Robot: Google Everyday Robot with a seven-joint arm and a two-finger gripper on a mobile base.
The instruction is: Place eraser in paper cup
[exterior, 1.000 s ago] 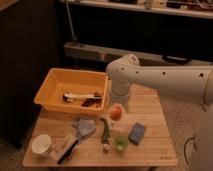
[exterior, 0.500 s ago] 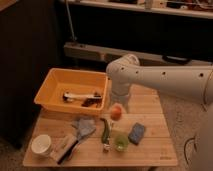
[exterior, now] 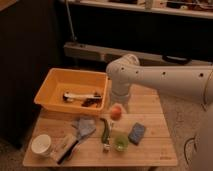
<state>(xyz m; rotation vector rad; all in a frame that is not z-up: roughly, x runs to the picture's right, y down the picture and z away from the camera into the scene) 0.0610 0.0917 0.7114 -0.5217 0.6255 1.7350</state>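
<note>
The eraser, a tan block with a dark strip along one side, lies flat near the table's front left edge. The paper cup, white with a pale inside, stands upright just left of it, close beside it. My gripper hangs at the end of the white arm over the middle of the table, just above a small orange fruit. It is well to the right of the eraser and the cup and farther back.
A yellow bin with dark tools stands at the back left. A grey cloth, a green pepper, a small green cup and a blue sponge lie on the wooden table.
</note>
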